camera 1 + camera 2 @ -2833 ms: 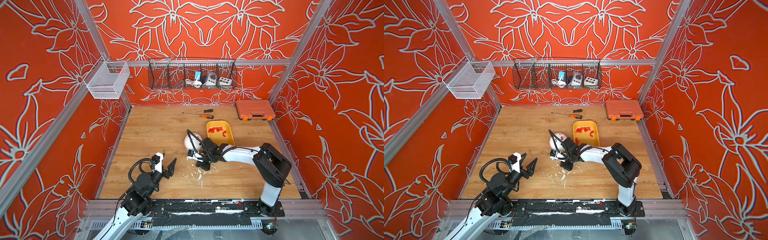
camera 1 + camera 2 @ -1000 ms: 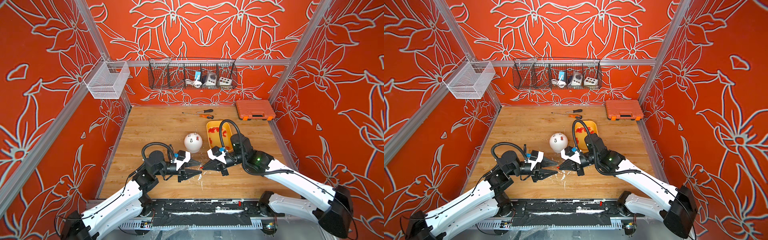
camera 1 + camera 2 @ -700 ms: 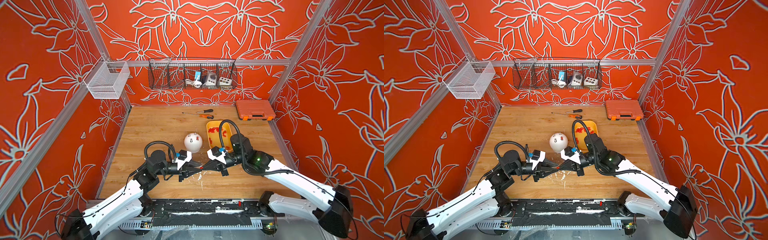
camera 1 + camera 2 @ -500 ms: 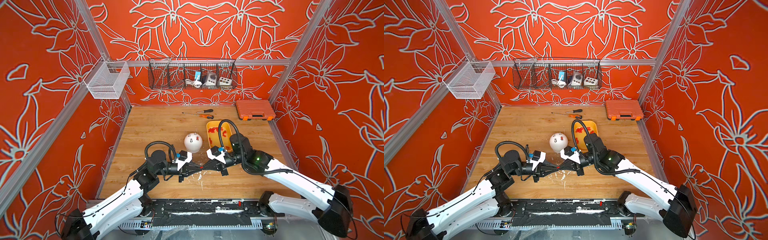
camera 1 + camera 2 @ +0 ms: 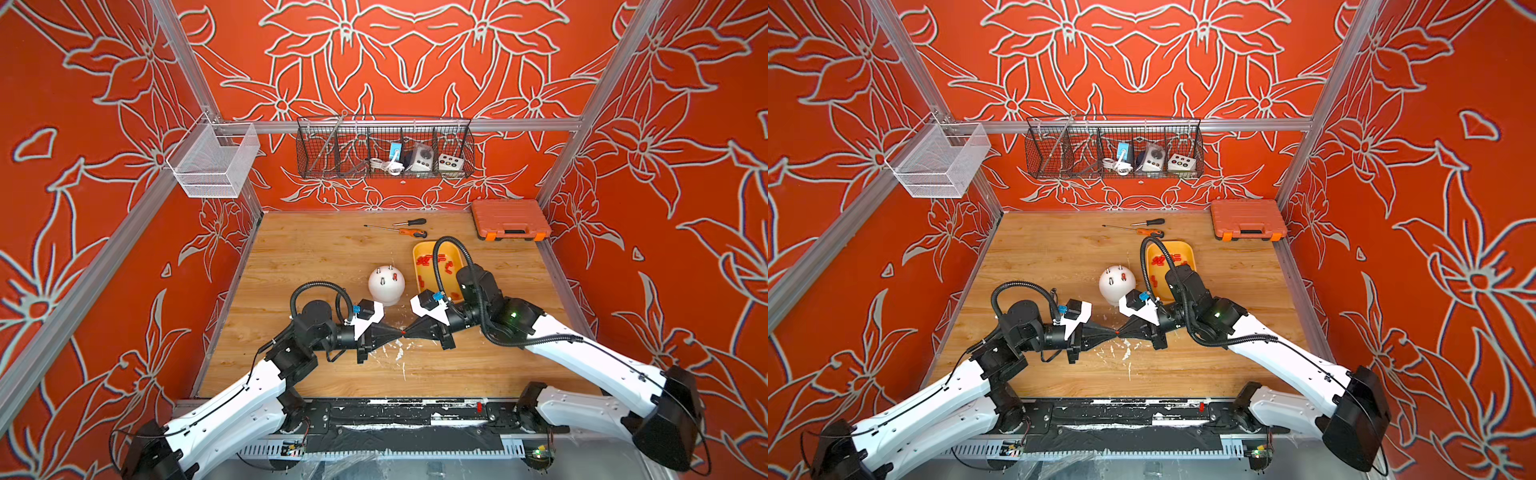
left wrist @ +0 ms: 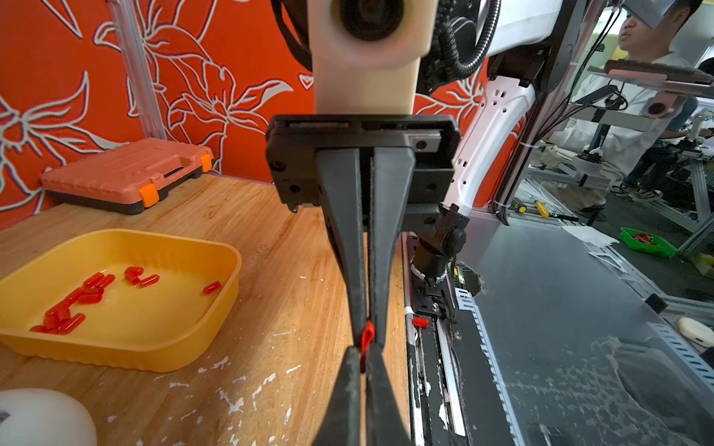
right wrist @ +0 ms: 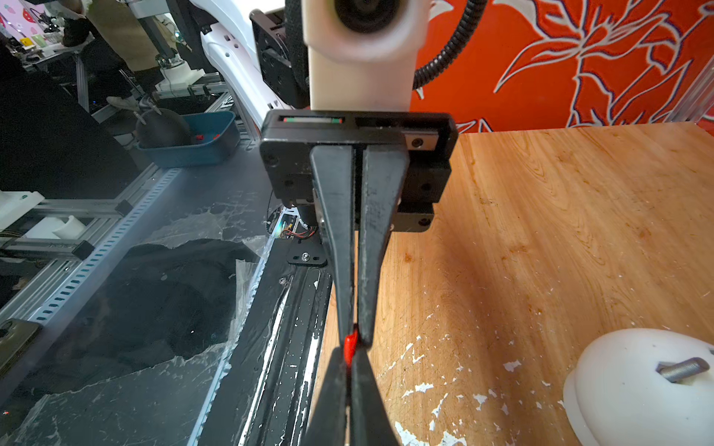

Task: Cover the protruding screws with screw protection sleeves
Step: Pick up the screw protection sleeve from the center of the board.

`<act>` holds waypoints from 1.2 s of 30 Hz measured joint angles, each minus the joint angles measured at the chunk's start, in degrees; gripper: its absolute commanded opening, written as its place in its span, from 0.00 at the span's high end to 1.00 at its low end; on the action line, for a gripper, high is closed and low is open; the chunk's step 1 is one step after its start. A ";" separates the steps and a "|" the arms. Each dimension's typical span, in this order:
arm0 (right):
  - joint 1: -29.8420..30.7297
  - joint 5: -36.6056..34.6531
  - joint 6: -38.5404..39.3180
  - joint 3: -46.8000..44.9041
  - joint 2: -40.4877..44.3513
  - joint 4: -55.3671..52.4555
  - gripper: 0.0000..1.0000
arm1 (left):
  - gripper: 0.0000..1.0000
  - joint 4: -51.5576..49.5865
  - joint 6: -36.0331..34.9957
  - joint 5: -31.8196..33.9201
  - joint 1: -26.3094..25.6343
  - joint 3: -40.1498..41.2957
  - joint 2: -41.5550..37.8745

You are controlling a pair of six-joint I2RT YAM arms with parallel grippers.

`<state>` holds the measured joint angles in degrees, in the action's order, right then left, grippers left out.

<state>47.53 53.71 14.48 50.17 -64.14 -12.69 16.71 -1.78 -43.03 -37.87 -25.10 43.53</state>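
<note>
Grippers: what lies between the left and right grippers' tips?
One red sleeve, pinched where left gripper and right gripper meet tip to tip; both wrist views show it.

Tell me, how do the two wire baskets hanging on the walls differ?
The white mesh basket is a small single box, apparently empty; the black wire basket is long, split into compartments, and holds a white cable and small devices. The white mesh basket's weave is fine; the black wire basket's grid is coarser. Both hang from the metal frame above the wooden table.
</note>
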 measured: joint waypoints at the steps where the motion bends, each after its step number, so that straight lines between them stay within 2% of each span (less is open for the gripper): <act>1: 0.04 -0.13 -0.13 0.11 0.00 -0.20 0.62 | 1.00 -0.07 0.37 1.60 0.02 0.02 -0.07; 3: 0.11 -1.31 -0.61 0.55 0.04 -0.04 0.52 | 1.00 0.15 1.53 4.98 0.09 0.02 -0.35; 6: 0.13 -5.18 -2.08 0.44 0.48 2.38 0.46 | 1.00 1.75 4.37 8.35 1.40 0.17 -1.64; 12: -2.03 -10.69 -6.69 -3.06 4.50 11.78 0.42 | 1.00 9.86 15.85 8.22 11.89 1.05 -0.90; 17: -9.55 -11.76 -17.49 -8.33 4.07 25.16 0.45 | 1.00 18.03 25.64 4.24 15.89 1.14 5.18; 20: -12.81 -11.45 -24.94 -8.81 0.79 31.76 0.48 | 1.00 22.45 30.12 2.19 16.44 1.16 8.17; 24: -13.14 -10.67 -35.54 -9.03 -3.72 42.80 0.50 | 1.00 26.10 33.22 0.90 16.57 1.16 10.32; 28: -13.14 -8.59 -46.42 -9.81 -9.35 56.96 0.50 | 1.00 27.91 34.42 0.42 16.57 1.16 10.75; 33: -13.11 -4.63 -61.51 -9.49 -21.57 77.37 0.48 | 1.00 28.44 34.40 0.39 16.57 1.16 10.36; 36: -12.48 -2.78 -66.10 -9.05 -26.36 82.53 0.46 | 1.00 27.93 34.01 0.48 16.57 1.16 9.27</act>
<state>35.05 50.94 -51.62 41.12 -90.50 69.84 44.64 32.23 -42.54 -21.30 -23.94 52.80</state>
